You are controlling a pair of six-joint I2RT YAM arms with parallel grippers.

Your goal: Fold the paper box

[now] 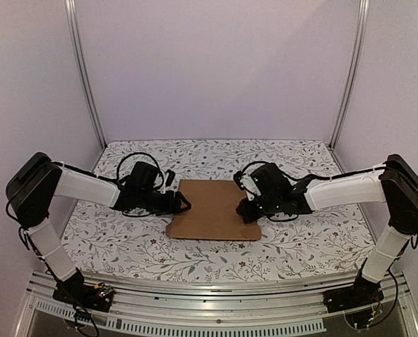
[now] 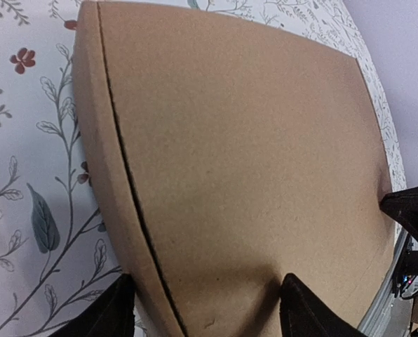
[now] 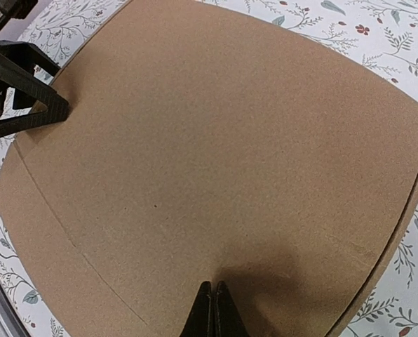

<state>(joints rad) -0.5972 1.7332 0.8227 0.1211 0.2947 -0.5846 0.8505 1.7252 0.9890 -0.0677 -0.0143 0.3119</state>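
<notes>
Box: likely light, stiff card. Left claw spread astride its edge; right claw pressed together. Pinch there.

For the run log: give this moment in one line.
box: flat on table | left fingers: open over box's left edge | right fingers: shut over its right side | held: nothing

arms: white shells, black joints | right pincer: black (tapered)
</notes>
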